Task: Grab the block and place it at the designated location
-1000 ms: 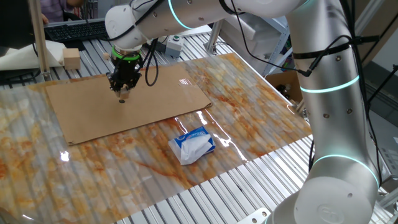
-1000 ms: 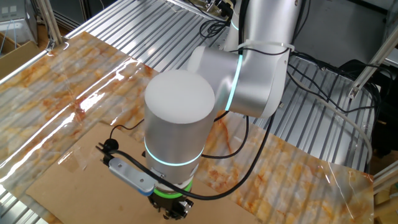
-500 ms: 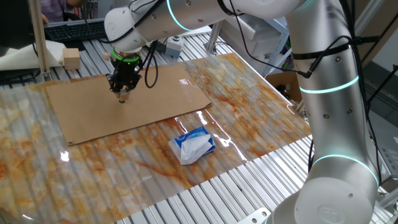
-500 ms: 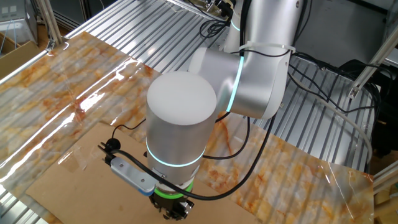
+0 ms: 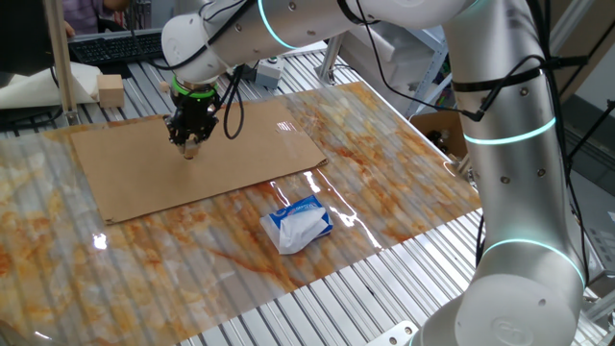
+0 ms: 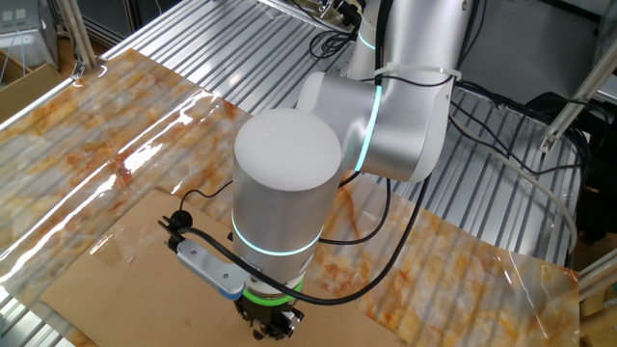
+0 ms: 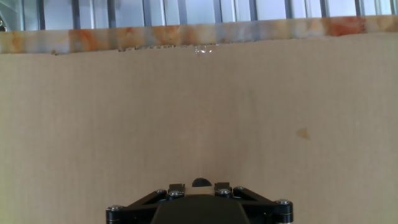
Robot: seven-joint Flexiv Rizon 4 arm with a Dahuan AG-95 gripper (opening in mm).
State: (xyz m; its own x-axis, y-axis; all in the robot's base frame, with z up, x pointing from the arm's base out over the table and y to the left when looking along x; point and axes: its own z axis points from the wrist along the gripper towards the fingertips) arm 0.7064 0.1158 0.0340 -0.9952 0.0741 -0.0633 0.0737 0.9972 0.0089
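Bright even light; glare on plastic sheet (image 5: 317,183) (strong white streaks); frames sharp.

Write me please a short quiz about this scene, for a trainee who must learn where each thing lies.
1. True or false: the tissue pack lies on the cardboard sheet.
2. Fill in (on / off): the large wooden block stands ___ the cardboard sheet.
3. The gripper hangs over: A) the cardboard sheet, B) the tissue pack, C) the large wooden block.

Key:
1. False. It lies on the marbled cover, clear of the cardboard sheet.
2. Off. It stands beyond the sheet's far corner.
3. A.
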